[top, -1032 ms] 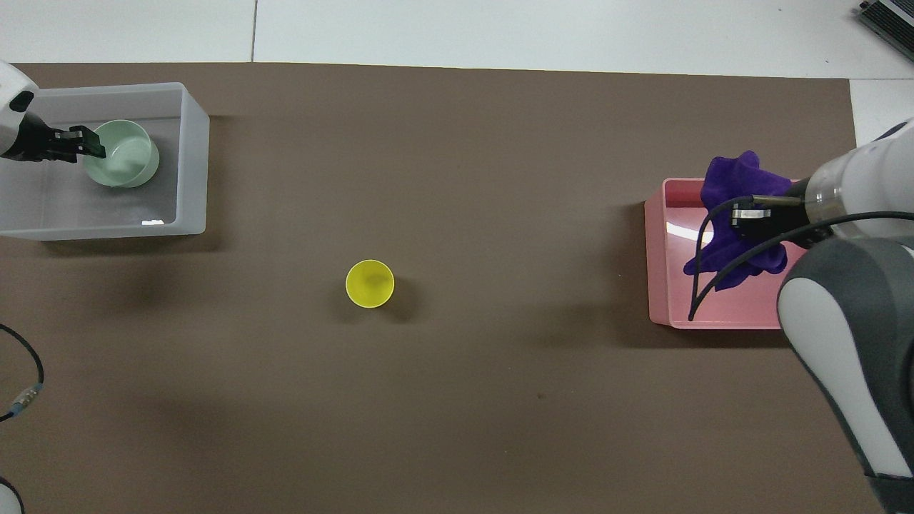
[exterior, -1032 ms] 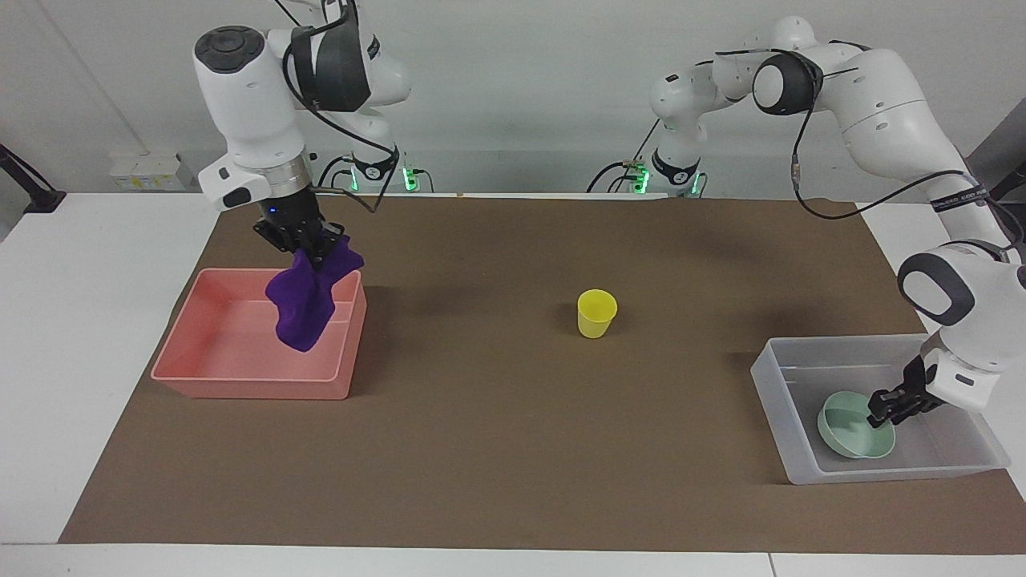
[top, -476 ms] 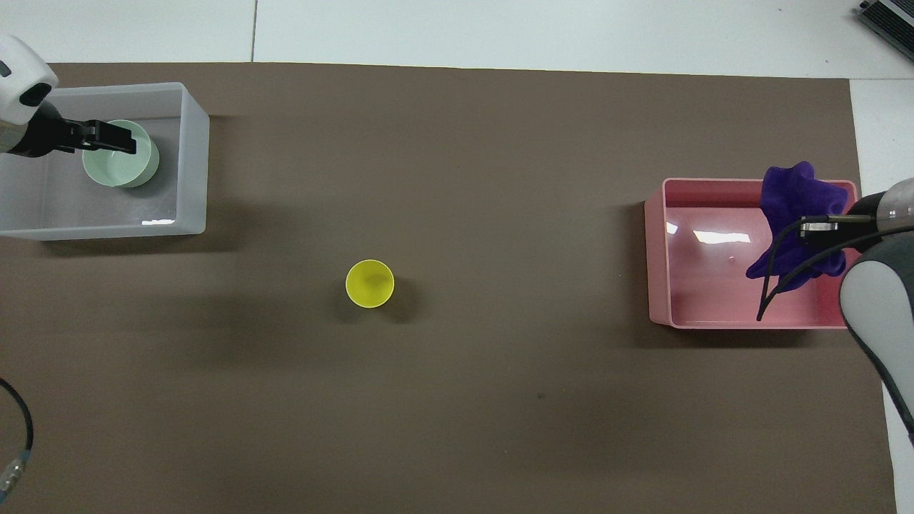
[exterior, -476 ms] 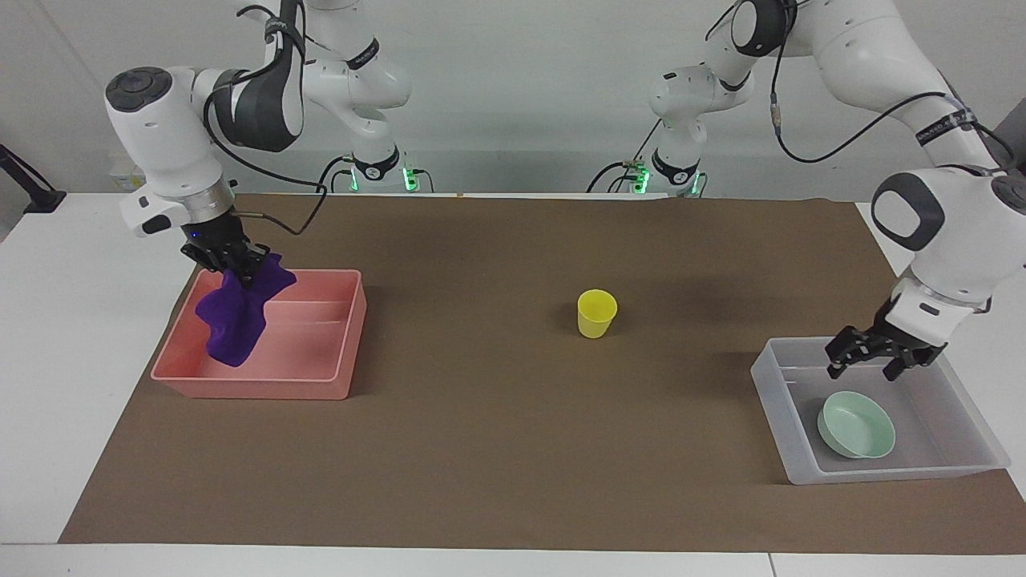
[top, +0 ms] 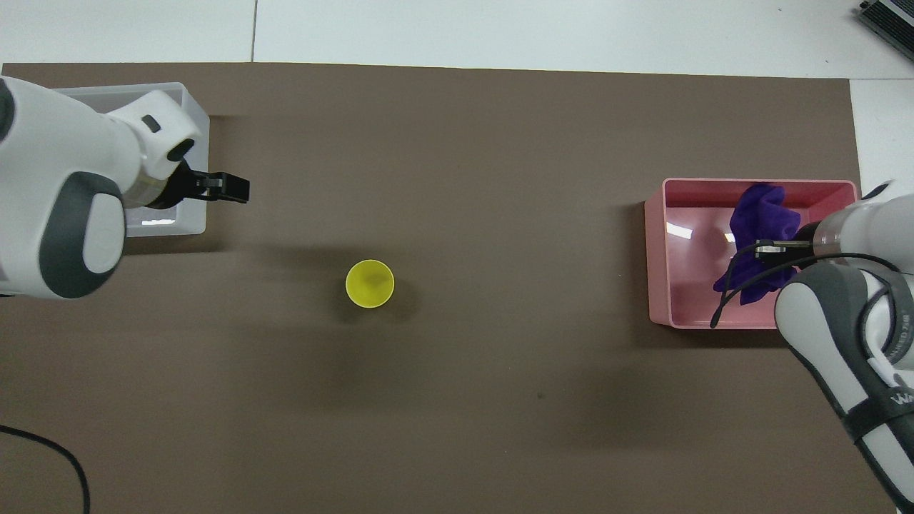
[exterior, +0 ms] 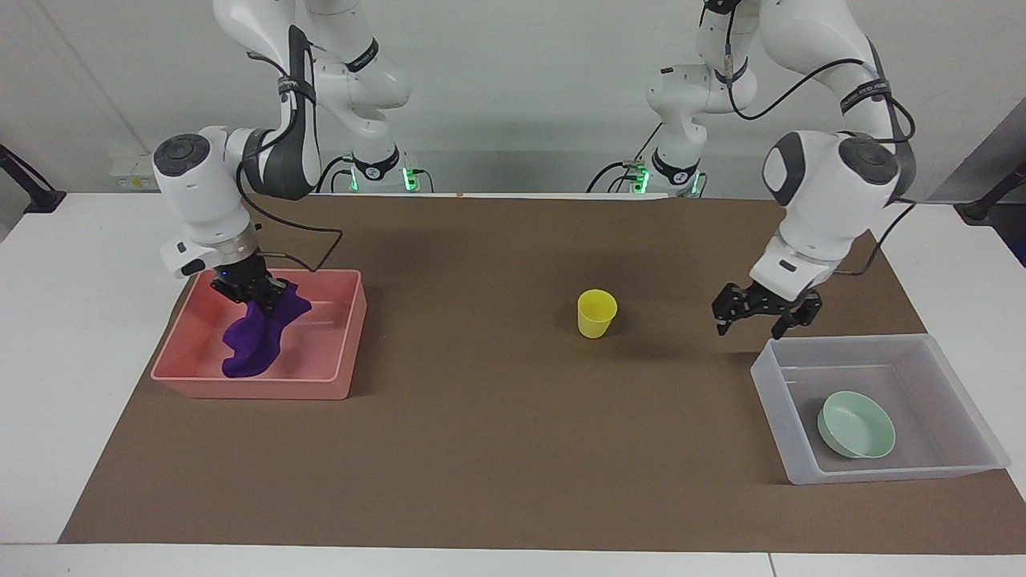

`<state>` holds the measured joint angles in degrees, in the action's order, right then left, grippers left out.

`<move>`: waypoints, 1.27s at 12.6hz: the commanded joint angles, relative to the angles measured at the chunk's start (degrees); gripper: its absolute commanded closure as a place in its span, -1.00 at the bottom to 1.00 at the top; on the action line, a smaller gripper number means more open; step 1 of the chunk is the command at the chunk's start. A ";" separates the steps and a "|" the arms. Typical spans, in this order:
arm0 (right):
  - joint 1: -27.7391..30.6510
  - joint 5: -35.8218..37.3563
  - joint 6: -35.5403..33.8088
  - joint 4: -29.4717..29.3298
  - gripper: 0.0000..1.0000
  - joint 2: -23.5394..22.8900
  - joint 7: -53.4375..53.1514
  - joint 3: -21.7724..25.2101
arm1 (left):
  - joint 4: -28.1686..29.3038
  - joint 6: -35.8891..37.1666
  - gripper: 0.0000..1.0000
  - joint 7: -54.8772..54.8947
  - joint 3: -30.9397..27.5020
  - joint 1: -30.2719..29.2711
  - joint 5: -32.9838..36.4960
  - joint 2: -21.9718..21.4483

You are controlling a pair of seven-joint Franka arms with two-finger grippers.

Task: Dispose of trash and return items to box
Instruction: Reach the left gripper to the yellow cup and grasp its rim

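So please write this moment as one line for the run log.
rag: held in pink bin | right gripper: shut on rag | left gripper: open, empty | bowl: in clear box | cup: on mat

We see our left gripper has let go of the mint bowl and lifted toward ten o'clock, clear of the grey bin; our right gripper has lowered the purple rag into the pink bin.

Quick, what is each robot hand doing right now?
Left end effector: open, empty, over the mat.
Right end effector: shut on the purple rag.
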<state>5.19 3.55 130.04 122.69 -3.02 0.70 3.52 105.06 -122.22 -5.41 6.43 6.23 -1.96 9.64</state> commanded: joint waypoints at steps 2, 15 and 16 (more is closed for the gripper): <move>0.88 0.49 3.98 3.34 1.00 -0.41 -0.43 -0.62 | 11.90 -9.59 -0.93 -8.97 -1.16 8.25 -0.32 -4.80; -0.44 -0.29 -2.74 -3.75 -1.00 -1.73 -3.94 -2.02 | 23.35 -22.35 0.32 -12.52 -1.07 17.49 -0.32 -4.64; -0.44 -0.30 -4.95 -5.52 -1.00 -1.56 -6.13 -3.68 | 23.26 -22.80 0.83 -12.43 -1.07 17.50 -0.32 -4.46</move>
<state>4.70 3.49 129.43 120.60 -4.98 -2.17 1.88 126.90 -142.59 -17.48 6.42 22.29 -1.96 5.47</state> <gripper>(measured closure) 0.000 0.445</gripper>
